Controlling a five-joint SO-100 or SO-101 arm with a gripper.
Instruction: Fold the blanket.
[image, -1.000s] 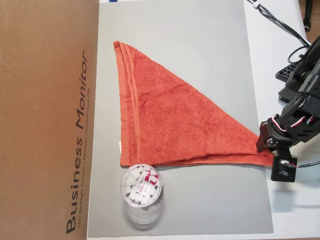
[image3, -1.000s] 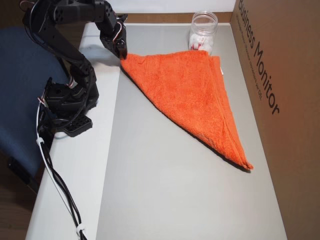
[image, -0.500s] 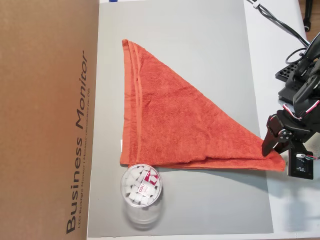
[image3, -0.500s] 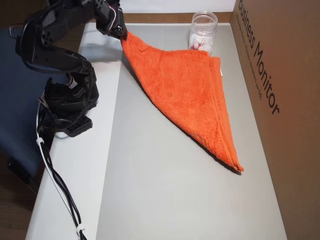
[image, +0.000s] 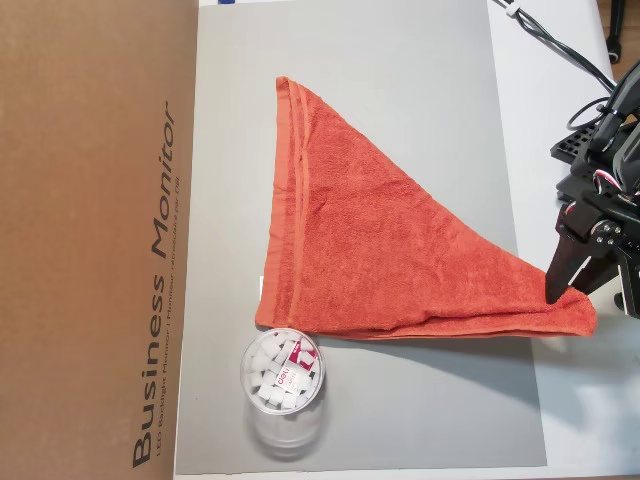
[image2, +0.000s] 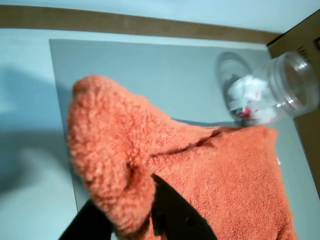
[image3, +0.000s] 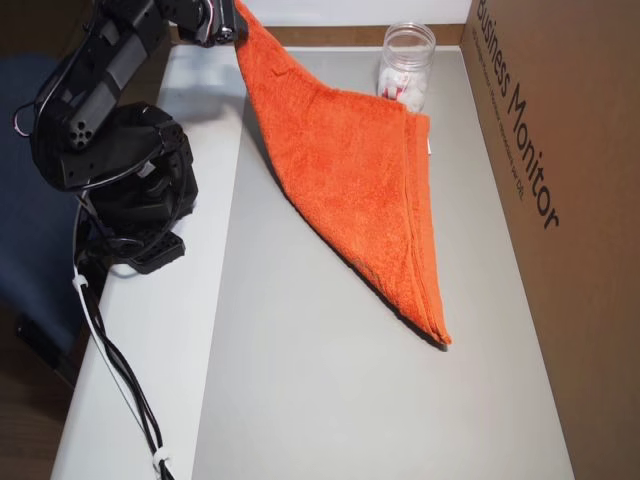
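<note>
The blanket (image: 380, 250) is an orange-red terry towel folded into a triangle on the grey mat (image: 400, 90). Its hemmed edge runs along the left in an overhead view, its point reaching right. My gripper (image: 568, 305) is shut on that pointed corner and holds it lifted off the mat. In another overhead view the gripper (image3: 237, 22) sits at the top left, the blanket (image3: 360, 170) hanging down from it to the far tip. The wrist view shows the blanket corner (image2: 110, 150) bunched over the dark fingers (image2: 175, 215).
A clear plastic jar (image: 283, 385) with white and red contents stands just below the blanket's lower left corner, also seen as the jar (image3: 405, 65) and the jar (image2: 270, 90). A brown cardboard box (image: 90, 240) borders the mat. The arm's base (image3: 130, 200) and cables (image3: 110, 370) lie on the white table.
My gripper has pulled the held corner up and away from the box. The whole blanket has slid that way across the mat, away from the cardboard box.
</note>
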